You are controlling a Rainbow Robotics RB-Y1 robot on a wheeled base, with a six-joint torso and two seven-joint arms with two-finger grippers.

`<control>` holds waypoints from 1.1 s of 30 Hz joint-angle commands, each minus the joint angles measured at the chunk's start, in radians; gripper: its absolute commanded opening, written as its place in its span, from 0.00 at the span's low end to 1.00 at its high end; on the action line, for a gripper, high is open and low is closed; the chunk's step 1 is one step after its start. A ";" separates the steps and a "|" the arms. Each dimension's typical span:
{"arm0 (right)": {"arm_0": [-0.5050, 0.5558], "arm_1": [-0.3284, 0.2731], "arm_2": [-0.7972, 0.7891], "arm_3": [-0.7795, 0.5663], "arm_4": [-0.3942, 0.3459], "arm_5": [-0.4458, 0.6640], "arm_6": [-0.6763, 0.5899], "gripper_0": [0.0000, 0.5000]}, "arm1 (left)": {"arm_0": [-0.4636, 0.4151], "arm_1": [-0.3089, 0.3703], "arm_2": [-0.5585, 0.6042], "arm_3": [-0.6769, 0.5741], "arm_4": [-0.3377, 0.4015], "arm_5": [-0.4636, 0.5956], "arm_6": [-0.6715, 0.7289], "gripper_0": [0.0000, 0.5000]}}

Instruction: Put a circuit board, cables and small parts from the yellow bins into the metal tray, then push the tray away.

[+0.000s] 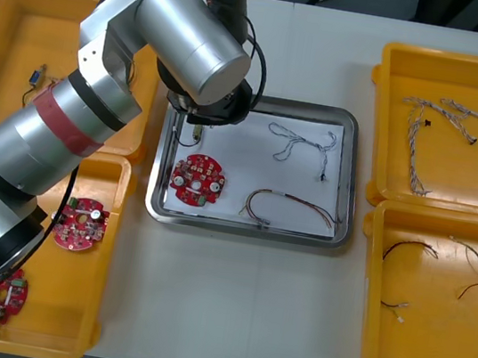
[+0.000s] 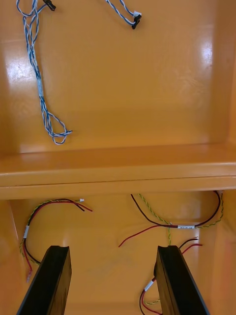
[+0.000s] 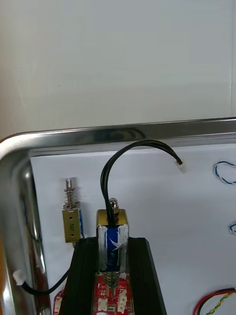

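Tray (image 3: 98,134): left tool's (image 3: 112,243) part (image 3: 112,222), perhaps aloft

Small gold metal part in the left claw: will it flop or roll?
The small gold metal part, in the left claw over the shiny metal tray, looks boxy: probably won't roll. Its thin black wire holds an arch: likely springy. Right claw idles over yellow bins.

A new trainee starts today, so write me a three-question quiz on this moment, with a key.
1. True or false: the left gripper is shut on a small metal part over the metal tray.
2. How many circuit boards lie in the tray? A: one. B: two. C: three.
3. Fill in: the right gripper, over a yellow bin of red and yellow cables, is ____.
Key: 1 true; 2 A; 3 open.
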 commanded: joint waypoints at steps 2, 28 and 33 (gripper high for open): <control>0.008 -0.044 -0.034 -0.029 -0.007 0.003 -0.027 1.00 | -0.053 -0.043 -0.046 0.015 -0.010 -0.017 0.094 0.00; 0.008 -0.044 -0.034 -0.029 -0.007 0.003 -0.027 1.00 | -0.060 -0.069 -0.079 0.173 0.001 -0.090 0.072 0.00; 0.008 -0.044 -0.034 -0.029 -0.007 0.003 -0.027 1.00 | -0.060 -0.069 -0.080 0.174 0.001 -0.090 0.071 0.00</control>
